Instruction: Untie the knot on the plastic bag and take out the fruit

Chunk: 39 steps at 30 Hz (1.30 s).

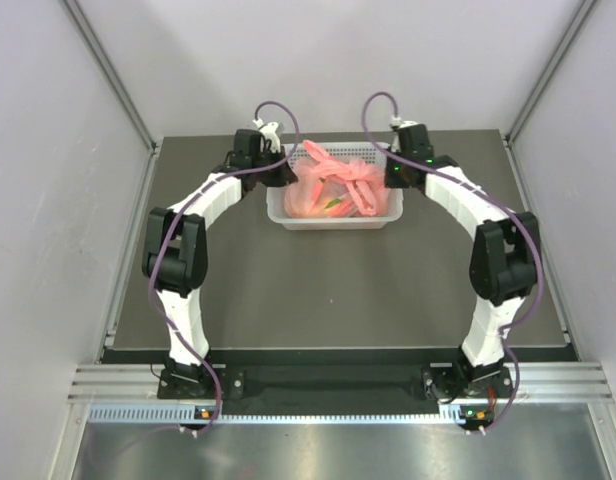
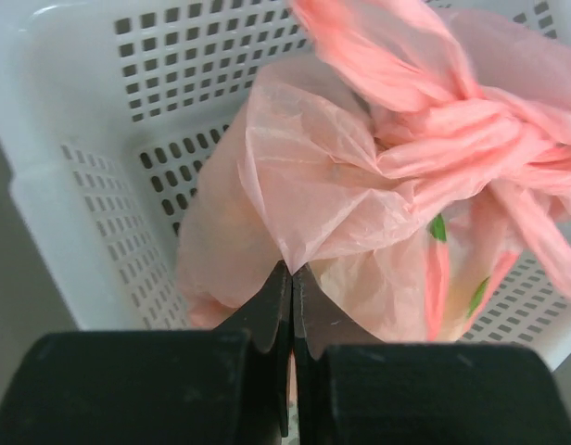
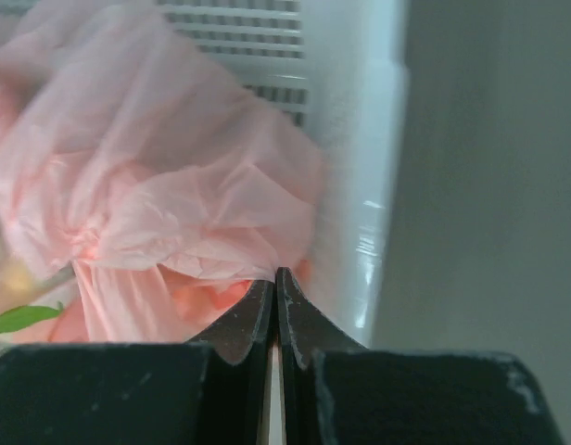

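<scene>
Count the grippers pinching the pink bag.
2. The left gripper is shut on a fold at the left side of the plastic bag. The right gripper is shut on a fold at its right side, close to the basket wall. Neither is hidden.

Plastic bag [image 2: 323,185]: translucent salmon-pink
Basket [image 2: 91,222]: white, grid of square perforations
Fruit leaves [image 2: 438,227]: green
Left gripper [image 2: 292,271]: black
Right gripper [image 3: 275,275]: black
Tabletop [image 1: 328,290]: dark grey

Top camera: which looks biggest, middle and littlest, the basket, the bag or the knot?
1. Basket, the biggest; it holds the bag.
2. Bag, nearly fills the basket.
3. Knot, the littlest, just a bunch on top of the bag.
</scene>
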Motion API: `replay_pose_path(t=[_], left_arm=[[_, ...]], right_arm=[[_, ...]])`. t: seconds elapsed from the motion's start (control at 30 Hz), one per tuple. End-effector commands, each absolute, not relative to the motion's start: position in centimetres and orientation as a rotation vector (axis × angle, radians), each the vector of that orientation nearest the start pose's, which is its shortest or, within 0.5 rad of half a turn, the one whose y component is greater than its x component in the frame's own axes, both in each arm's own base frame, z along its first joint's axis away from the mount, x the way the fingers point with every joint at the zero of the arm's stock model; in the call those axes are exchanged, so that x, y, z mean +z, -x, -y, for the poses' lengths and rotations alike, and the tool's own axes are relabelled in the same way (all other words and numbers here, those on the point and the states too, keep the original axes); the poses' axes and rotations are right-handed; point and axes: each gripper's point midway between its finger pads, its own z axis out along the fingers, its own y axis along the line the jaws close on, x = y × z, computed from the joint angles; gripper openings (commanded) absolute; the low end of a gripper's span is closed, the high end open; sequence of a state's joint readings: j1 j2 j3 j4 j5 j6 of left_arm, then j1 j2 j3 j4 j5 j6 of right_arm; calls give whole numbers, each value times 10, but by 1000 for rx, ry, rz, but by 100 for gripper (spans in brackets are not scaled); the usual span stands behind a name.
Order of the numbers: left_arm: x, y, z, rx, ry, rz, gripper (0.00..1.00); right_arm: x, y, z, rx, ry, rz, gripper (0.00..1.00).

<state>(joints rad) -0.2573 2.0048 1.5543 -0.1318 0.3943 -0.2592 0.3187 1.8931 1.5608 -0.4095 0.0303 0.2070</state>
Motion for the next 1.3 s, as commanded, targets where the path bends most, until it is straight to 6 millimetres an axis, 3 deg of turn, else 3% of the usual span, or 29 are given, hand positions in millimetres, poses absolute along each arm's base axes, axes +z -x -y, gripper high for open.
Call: replay_pose_path(t=[0.0,0.17,0.2,0.23,0.3,0.33,0.43,0.63,0.7,0.87,1.0,1.1,1.2,1.27], left_arm=[[185,-526,187,-644,-202,-2065,0],[188,-527,180,-638,-188,-2058,0],[189,-527,181,-644,-190,-2055,0],[190,-526,183,-652,-194,-2054,0],[190,-526,184,-667,-191,-2051,0],[191,-525,187,-688,-200,-2049,0],[192,-522,194,-736,-213,-2046,0],[198,-516,201,-771,-226,-2035,0],[199,-515,205,-784,-229,-2035,0],[200,-512,208,-807,-227,-2036,0],[203,-510,210,-812,-229,-2032,0],[203,-509,209,-804,-228,-2032,0],[202,-508,209,-805,-226,-2034,0],[202,-508,208,-799,-225,-2034,0]], right_arm=[[193,-494,-115,234,-163,-2167,0],[194,-485,-100,230,-188,-2175,3],[202,-485,-105,255,-148,-2152,9],[205,-482,-118,324,-78,-2153,24],[216,-476,-134,336,52,-2135,37],[221,-472,-141,340,98,-2132,53],[234,-462,-160,343,205,-2110,73],[262,-449,-193,341,254,-2053,90],[266,-452,-210,298,286,-2047,92],[263,-470,-224,92,341,-2031,95],[243,-487,-228,0,358,-2076,91],[222,-489,-223,-50,363,-2132,88],[206,-492,-218,-103,344,-2164,81],[200,-495,-208,-151,304,-2176,65]])
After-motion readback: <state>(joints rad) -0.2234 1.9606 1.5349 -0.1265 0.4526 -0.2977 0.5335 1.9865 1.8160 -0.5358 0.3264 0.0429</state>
